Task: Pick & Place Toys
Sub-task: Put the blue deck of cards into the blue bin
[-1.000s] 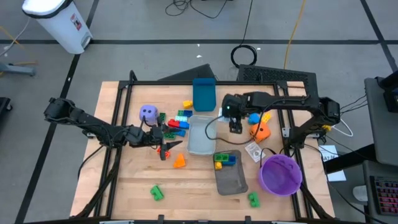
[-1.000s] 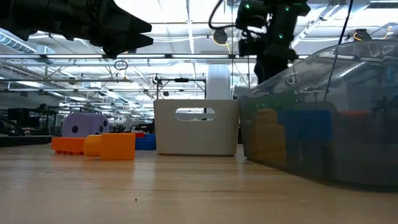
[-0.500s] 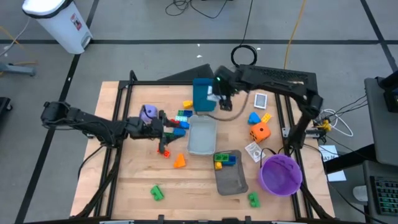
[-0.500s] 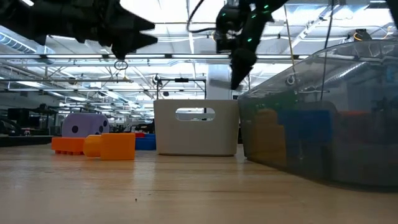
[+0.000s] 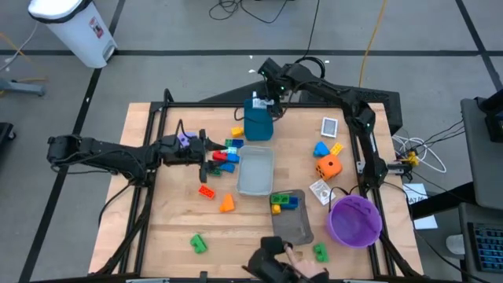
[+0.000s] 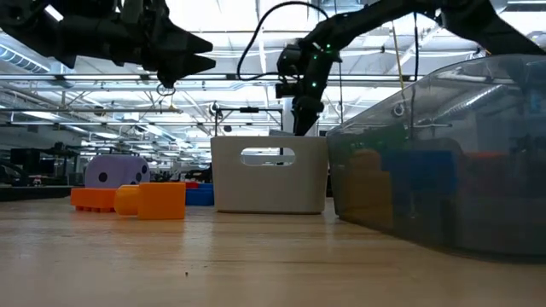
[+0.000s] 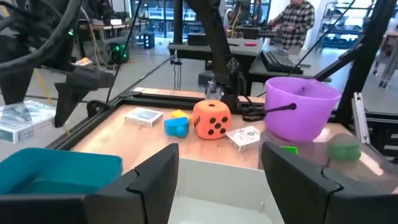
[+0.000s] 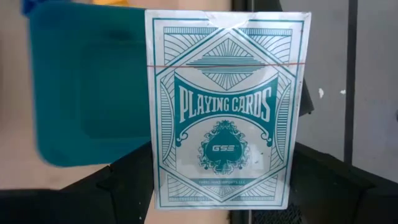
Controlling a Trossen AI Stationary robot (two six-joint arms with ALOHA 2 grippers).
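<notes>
Small plastic bricks (image 5: 224, 153) lie in a pile left of centre, beside the purple die (image 5: 185, 140). The orange die (image 5: 329, 166) sits on the table toward the right. My left gripper (image 5: 211, 149) hovers open over the brick pile, pointing level toward the right; in its wrist view (image 7: 217, 186) nothing is between the fingers. My right gripper (image 5: 261, 102) hangs above the far end of the teal tray (image 5: 257, 124), shut on a pack of playing cards (image 8: 227, 106). My right gripper pinches the card pack between its two fingers (image 8: 127, 186), one on each long edge, at the end nearest the wrist (image 8: 163, 186). The fingers slant downward from the far right. The pack's printed face is turned toward the wrist camera, and the pack hangs clear above the teal tray.
A pale tray (image 5: 255, 171) sits mid-table. A grey tray (image 5: 292, 226) nearer holds some bricks (image 5: 283, 201), beside the purple bowl (image 5: 355, 220). Two more card packs (image 5: 329, 126) (image 5: 320, 191) and loose bricks (image 5: 197, 244) (image 5: 226, 203) lie around. A person's hand (image 5: 279, 266) reaches in at the near edge.
My right gripper has swept from right of the pale tray toward the far edge and left, ending over the teal tray's far end. My left gripper has moved toward the far edge, from the red brick to above the pile. A person's hand has come in at the near edge.
</notes>
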